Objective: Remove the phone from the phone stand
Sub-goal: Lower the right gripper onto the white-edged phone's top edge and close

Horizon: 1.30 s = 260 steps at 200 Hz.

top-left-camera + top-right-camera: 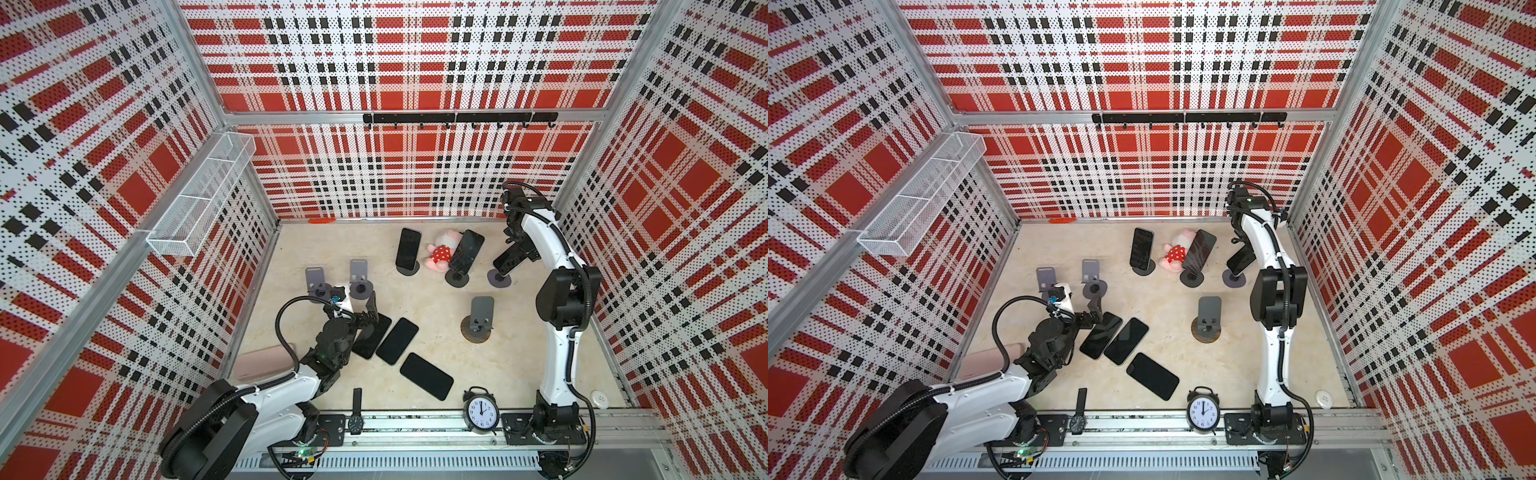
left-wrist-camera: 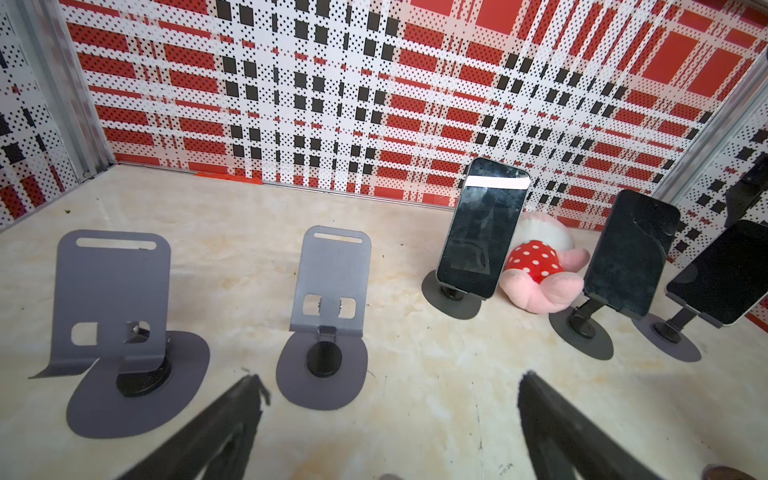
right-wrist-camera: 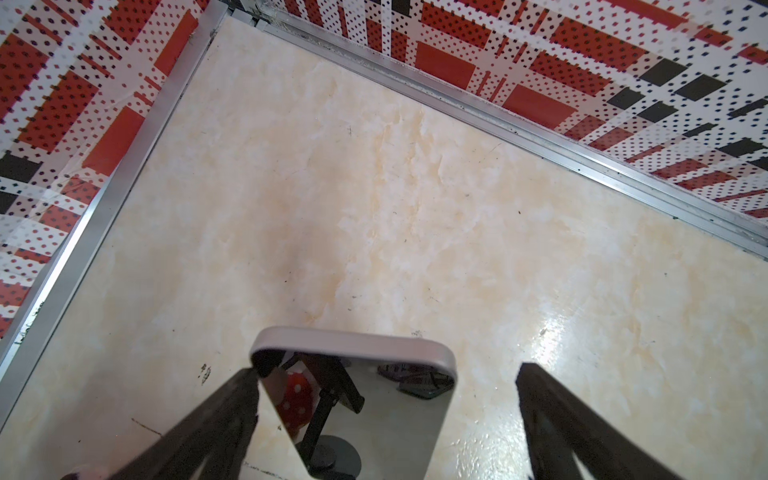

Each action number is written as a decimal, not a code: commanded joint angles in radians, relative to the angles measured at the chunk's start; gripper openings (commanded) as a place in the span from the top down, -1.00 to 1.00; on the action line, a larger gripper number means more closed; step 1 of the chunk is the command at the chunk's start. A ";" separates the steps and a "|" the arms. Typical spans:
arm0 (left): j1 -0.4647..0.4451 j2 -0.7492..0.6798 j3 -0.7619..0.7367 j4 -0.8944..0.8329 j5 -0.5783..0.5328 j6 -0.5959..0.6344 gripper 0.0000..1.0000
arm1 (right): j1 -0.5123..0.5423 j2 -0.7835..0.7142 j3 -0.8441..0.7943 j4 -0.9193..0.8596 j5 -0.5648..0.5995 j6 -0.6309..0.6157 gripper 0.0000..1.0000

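At the back right a dark phone [image 1: 510, 262] leans on a grey phone stand [image 1: 498, 278]. My right gripper [image 3: 386, 370] is open over the phone's top edge [image 3: 353, 345]; one finger [image 3: 245, 386] touches its side, the other stands well clear. Two more phones [image 1: 408, 248] [image 1: 466, 250] rest on their stands to the left of it. Three phones [image 1: 397, 340] lie flat on the table near the middle. My left gripper [image 2: 388, 378] is open and empty, well above the table beside the flat phones, facing two bare stands [image 2: 328, 291].
A pink plush toy [image 1: 442, 249] lies between the two back stands. A third bare stand [image 1: 480, 318] is at mid right. An alarm clock [image 1: 481, 411] and a wristwatch [image 1: 356, 411] sit at the front edge. A pink case [image 1: 266, 359] lies by the left arm.
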 commanded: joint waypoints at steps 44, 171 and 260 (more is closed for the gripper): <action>-0.003 -0.007 0.033 -0.009 0.002 0.009 -0.96 | 0.013 0.051 0.059 -0.042 0.024 0.036 -1.00; -0.004 0.012 0.050 -0.023 0.009 0.003 -0.96 | 0.031 0.084 0.070 0.004 0.017 -0.021 -0.94; -0.002 0.037 0.061 -0.029 0.018 -0.006 -0.96 | 0.032 0.011 -0.044 0.055 0.059 -0.106 -0.73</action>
